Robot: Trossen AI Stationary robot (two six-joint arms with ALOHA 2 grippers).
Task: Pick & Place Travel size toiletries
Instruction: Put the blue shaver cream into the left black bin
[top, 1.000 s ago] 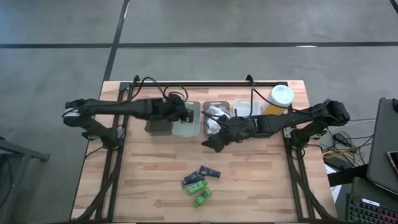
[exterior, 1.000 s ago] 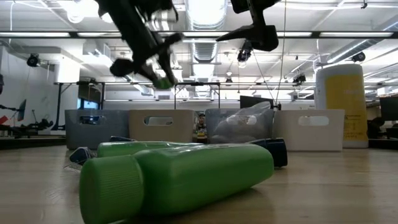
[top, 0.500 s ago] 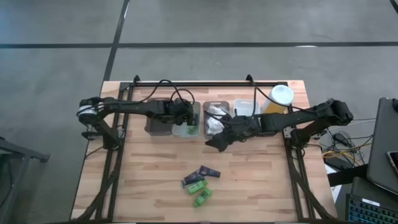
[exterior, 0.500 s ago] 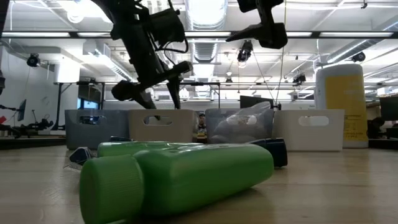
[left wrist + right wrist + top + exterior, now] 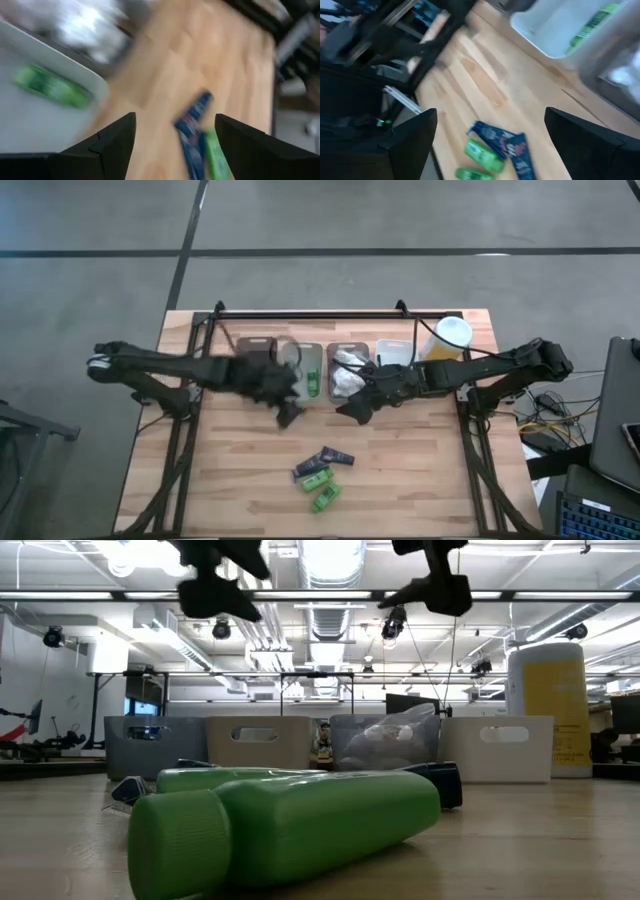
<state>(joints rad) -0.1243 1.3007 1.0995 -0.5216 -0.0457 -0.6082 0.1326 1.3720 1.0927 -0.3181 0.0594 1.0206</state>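
Green bottle [image 5: 312, 383] now lies in the clear tray [image 5: 300, 356]; a second ago the left gripper [image 5: 287, 412] held it above that tray. That gripper has let go, fingers spread and empty, and swung out over the table toward the remaining pile: two green bottles [image 5: 320, 488] and dark tubes [image 5: 337, 456]. One drop done, next pick starting. Right gripper [image 5: 350, 409] hovers beside the trays, open, empty.
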